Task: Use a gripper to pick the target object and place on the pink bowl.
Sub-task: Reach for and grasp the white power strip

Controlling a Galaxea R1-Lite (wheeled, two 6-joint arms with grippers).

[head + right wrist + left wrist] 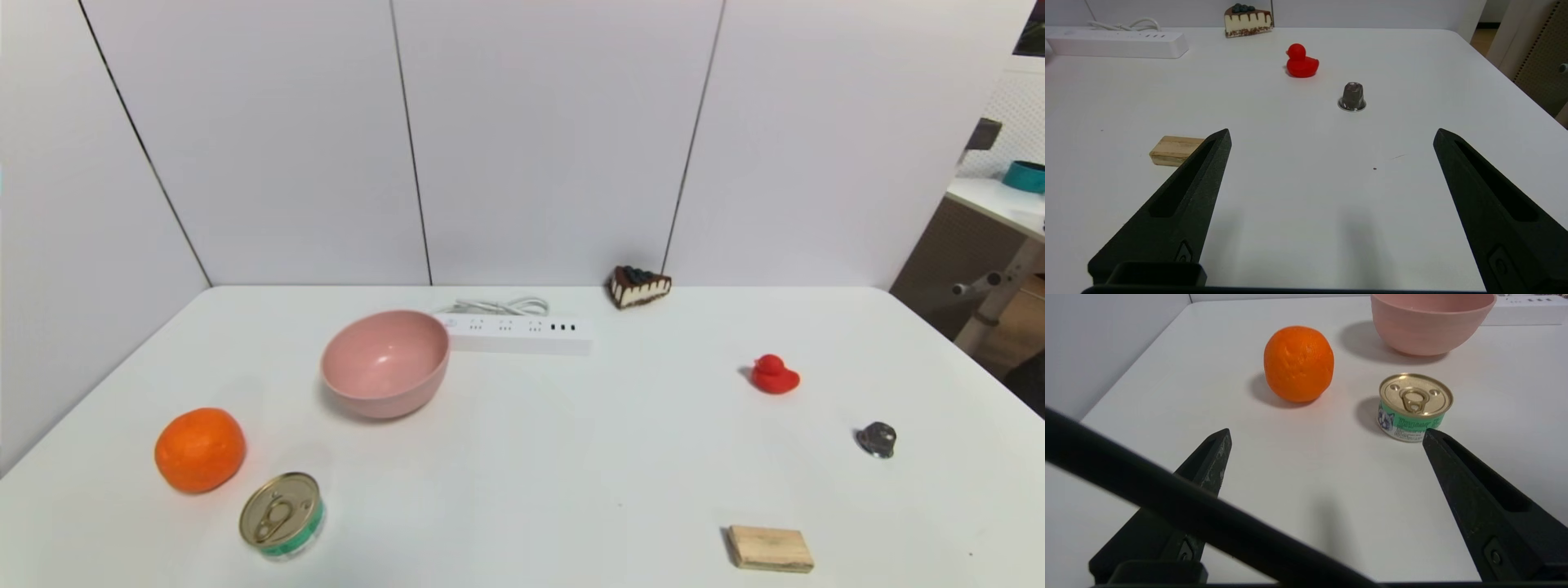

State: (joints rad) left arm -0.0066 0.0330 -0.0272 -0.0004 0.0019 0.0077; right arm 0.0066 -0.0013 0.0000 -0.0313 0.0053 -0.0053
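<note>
Progress: nothing done yet, as far as the views show; the strip is not gripped and the bowl holds nothing.
Strip [518, 333]: lies flat at the far middle of the table [571, 474], its left end just beside or touching the bowl's far rim; I cannot tell which. Its cord [498, 306] is looped behind it, toward the wall.
Bowl [385, 362]: upright, left of centre, in front of the strip's left end.
Left gripper [1327, 435]: fingers spread wide, holding nothing, low over the near left of the table, with the orange [1298, 363] and can [1415, 406] ahead of it and the bowl beyond them.
Right gripper [1331, 136]: fingers spread wide, empty, over the near right of the table; the block [1175, 150] lies just beside one finger, the duck [1300, 62] and capsule [1352, 96] farther ahead, the cake [1247, 20] at the back.
Arms: neither shows in the head view, so both seem held back near the body.
Left to do: reach the strip, close on it across its narrow width, lift it, carry it to the bowl, release.
Likely snag: the strip is longer than the bowl is wide, so it should rest across the rim, not inside; the cord may drag.
</note>
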